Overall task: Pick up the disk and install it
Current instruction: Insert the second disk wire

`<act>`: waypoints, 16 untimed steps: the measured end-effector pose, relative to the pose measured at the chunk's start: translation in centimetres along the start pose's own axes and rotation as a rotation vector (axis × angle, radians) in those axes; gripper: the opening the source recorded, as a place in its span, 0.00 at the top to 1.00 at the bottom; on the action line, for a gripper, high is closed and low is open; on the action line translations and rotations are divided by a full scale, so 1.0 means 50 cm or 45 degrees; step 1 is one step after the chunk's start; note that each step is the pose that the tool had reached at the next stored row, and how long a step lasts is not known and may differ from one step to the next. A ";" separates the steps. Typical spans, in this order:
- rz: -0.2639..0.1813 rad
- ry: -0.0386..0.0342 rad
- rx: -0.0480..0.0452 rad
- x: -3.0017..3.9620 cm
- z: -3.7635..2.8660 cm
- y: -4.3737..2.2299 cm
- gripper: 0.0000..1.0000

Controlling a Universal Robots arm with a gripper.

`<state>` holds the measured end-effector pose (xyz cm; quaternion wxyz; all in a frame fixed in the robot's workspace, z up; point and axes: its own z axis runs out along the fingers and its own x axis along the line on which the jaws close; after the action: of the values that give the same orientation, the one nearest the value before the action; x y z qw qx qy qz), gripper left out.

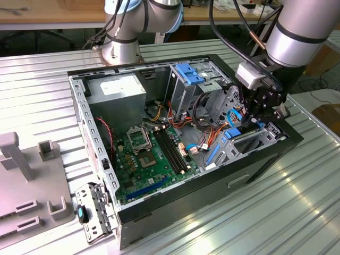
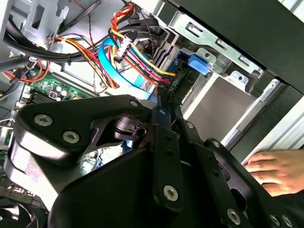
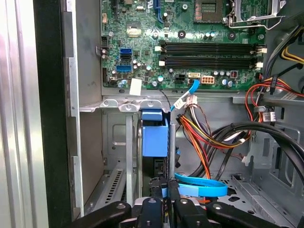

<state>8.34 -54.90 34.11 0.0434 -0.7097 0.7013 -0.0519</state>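
Observation:
The disk [image 3: 154, 137] stands on edge in the front bay of the open computer case [image 1: 79, 122], its blue plastic rail facing the first wrist view. The blue rail [image 1: 230, 133] also shows in the exterior view, low in the bay at the case's right end. My gripper [image 3: 164, 192] reaches down into that bay from above, its fingers [image 3: 153, 195] drawn close together around the disk's near end. In the second wrist view the black gripper [image 2: 161, 107] narrows toward a blue part beside the bay wall. In the exterior view the gripper [image 1: 249, 125] is just above the bay.
Coloured cable bundles [image 3: 213, 133] and a flat blue cable [image 3: 199, 186] crowd the bay's side. The motherboard [image 1: 146, 154], a blue-topped drive cage [image 1: 188, 73] and the power supply [image 1: 118, 89] lie inside the case. A person's hand [image 2: 275, 171] rests outside the case. Grey fixtures [image 1: 21, 175] stand at the exterior view's left.

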 end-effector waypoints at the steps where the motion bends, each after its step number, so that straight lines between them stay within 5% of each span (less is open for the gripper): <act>1: 0.000 -0.0015 0.000 0.000 0.001 0.000 0.84; 10: 0.001 -0.0113 0.000 0.002 0.011 0.000 0.83; 11: 0.001 -0.0107 0.000 0.002 0.006 -0.001 0.76; 13: 0.003 -0.0096 0.000 0.002 -0.022 -0.007 0.76; 16: 0.004 -0.0095 0.000 0.003 -0.030 -0.008 0.78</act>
<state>8.51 -55.00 35.65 0.0462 -0.7087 0.7022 -0.0492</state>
